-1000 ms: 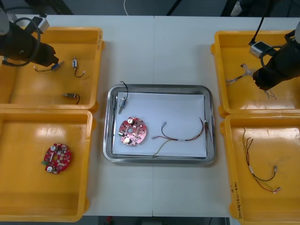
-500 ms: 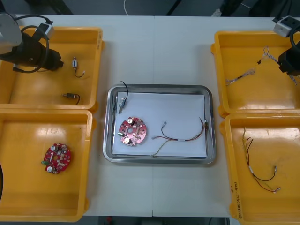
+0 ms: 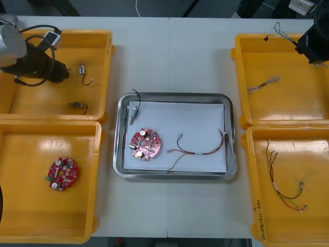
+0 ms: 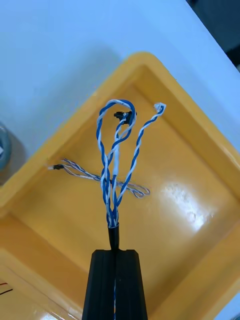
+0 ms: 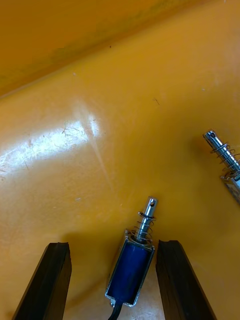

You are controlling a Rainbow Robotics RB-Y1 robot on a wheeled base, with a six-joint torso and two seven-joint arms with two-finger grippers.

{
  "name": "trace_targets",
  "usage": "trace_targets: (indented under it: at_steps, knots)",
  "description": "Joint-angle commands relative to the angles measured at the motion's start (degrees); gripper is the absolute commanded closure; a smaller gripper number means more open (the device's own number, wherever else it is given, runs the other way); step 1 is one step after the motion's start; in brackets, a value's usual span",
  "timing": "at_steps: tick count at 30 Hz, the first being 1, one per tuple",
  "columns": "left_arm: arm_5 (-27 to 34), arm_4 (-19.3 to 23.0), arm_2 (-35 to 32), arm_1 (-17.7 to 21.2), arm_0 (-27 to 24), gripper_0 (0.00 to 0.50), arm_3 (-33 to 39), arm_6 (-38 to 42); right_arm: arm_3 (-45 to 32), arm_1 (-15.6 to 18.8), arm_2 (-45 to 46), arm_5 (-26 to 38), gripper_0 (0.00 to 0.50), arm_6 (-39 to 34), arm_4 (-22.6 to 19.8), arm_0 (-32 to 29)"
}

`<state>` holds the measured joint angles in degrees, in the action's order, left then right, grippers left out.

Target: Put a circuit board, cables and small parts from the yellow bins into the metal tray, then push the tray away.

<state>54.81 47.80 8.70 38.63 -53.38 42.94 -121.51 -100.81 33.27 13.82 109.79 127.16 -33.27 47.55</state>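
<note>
Lifting out of the far right yellow bin [image 3: 288, 105], the right gripper [image 4: 115, 252] has risen off the floor within the last second. Its fingers are clenched on a twisted blue and white cable [image 4: 114, 165] that stands out ahead of the tips, with a second cable [image 4: 85, 174] left lying beyond, so the load looks ready for the metal tray [image 3: 175, 96]. The left gripper [image 5: 114, 244] hangs released, a small metal part [image 5: 131, 267] lying between its fingers, not yet gripped.
</note>
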Motion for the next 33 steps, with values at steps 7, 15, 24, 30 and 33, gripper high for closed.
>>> trace_targets:
  at_steps: [7, 15, 24, 30, 33]
  knots:
    - [-1.73, 0.98, 0.88, -0.40, -1.91, 0.500, -0.13, -5.85, -10.82, 2.24, -12.24, 0.21, 0.500, 2.13, -5.05, -0.09]
    - [-1.46, 1.15, 0.35, -0.13, -1.91, 0.500, -0.13, -5.93, -14.68, -0.31, -18.39, 0.21, 0.500, 1.96, -6.11, 0.26]
    - [6.18, 0.18, -2.55, 1.98, -1.91, 0.500, 3.91, -5.85, -14.68, -1.80, -25.86, 0.21, 0.500, 1.34, -7.08, 0.26]
    - [11.81, -1.13, -3.95, 3.47, -1.82, 0.499, 7.34, -4.88, -13.98, -2.51, -31.57, 0.21, 0.500, 0.55, -5.41, 0.26]
    - [15.06, -2.98, -5.27, 3.65, -1.82, 0.499, 9.27, -4.26, -12.05, -3.39, -33.95, 0.21, 0.500, 0.46, -4.35, 0.44]
